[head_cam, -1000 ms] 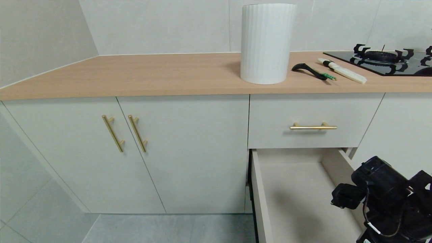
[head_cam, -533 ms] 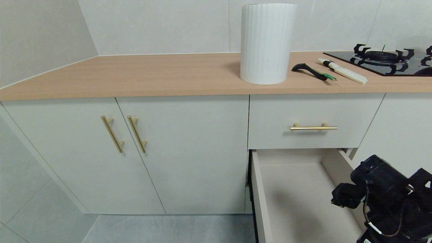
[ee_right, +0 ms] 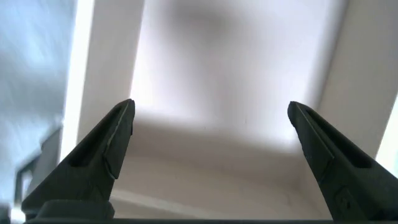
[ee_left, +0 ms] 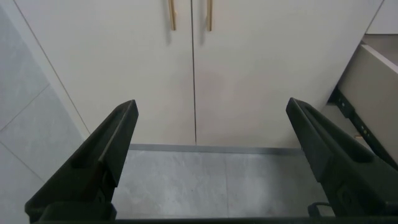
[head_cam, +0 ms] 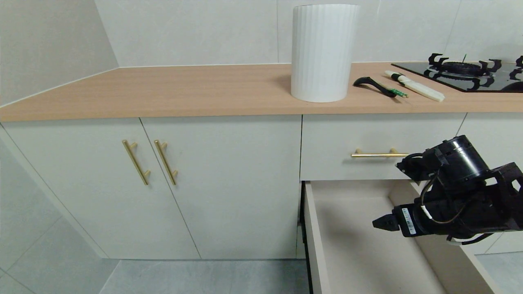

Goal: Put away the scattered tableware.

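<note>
The right claw [head_cam: 381, 223] is hanging over the open drawer [head_cam: 311, 228], toward the drawer's right side, with its nose pointing across to the robot's left. From its own camera you can see the 2 fingers [ee_right: 106, 155] spread wide with nothing between them. All that's behind them is the pale inside of the drawer, which is pretty blurry from that angle.

The left claw [ee_left: 208, 155] is down low, also spread wide and holding nothing. It's facing the 2 cabinet doors [ee_left: 249, 68], with the grey floor [ee_left: 205, 183] under it and the side of the open drawer off to one edge.

The tableware is up on the wooden counter [head_cam: 184, 90]. There's a black spoon [head_cam: 372, 85] with something green at its handle end. Just beside it is a long cream utensil [head_cam: 419, 87] with a dark band near one end, and I can't tell exactly what that one is. Both lie between the tall white ribbed canister [head_cam: 322, 53] and the black stove [head_cam: 461, 74], near the counter's front edge and well apart from either claw.

Right under them is a shut top drawer [head_cam: 339, 139] with a gold handle [head_cam: 379, 154], and the open drawer is the one below it. The 2 doors to the left each have a gold handle too.
</note>
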Controlling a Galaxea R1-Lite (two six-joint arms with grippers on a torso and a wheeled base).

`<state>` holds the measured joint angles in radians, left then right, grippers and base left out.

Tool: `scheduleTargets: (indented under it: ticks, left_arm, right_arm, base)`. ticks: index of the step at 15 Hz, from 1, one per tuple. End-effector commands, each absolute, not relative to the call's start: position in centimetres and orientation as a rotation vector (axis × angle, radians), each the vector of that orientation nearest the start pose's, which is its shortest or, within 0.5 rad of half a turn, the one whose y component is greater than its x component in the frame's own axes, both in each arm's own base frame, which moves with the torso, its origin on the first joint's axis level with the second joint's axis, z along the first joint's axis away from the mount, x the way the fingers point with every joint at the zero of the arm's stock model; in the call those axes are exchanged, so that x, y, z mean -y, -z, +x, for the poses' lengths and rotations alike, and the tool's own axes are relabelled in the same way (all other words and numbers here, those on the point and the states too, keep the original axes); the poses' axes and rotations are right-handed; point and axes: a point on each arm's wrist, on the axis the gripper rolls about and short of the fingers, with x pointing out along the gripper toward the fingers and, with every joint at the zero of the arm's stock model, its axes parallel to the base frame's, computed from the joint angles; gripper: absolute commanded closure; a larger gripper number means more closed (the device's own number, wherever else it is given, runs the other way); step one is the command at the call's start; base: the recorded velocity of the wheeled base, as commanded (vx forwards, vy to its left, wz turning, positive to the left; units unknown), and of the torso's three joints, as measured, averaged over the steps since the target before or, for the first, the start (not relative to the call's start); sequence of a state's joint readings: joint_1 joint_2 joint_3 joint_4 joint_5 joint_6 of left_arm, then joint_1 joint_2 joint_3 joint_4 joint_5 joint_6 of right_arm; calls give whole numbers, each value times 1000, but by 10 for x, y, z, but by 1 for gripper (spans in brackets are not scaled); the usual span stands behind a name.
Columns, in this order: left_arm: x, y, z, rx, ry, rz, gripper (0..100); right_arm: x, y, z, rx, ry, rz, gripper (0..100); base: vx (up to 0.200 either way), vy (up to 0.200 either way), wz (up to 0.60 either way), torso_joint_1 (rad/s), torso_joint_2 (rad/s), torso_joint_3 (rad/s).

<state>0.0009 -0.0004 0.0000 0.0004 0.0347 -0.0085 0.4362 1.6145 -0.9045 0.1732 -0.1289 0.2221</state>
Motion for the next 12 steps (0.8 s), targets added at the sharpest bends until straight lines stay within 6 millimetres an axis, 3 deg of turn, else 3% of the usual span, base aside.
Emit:
scheduleTargets:
  ticks: [1,7,12]
  left_arm:
    - [-1,-75,-23,0,-37,-9,0]
    - [-1,-75,-23,0,-37,-9,0]
    - [-1,-75,-23,0,-37,-9,0]
  right_arm:
    - [-106,-163,238,-861,-185,-33,0]
    - [-105,-162,239,-850,-161,-44,0]
    - [-105,-162,238,-842,-153,-46,0]
  base:
    - [0,0,0,0,0,0]
    - [0,0,0,0,0,0]
    - [0,0,0,82,-255,-256]
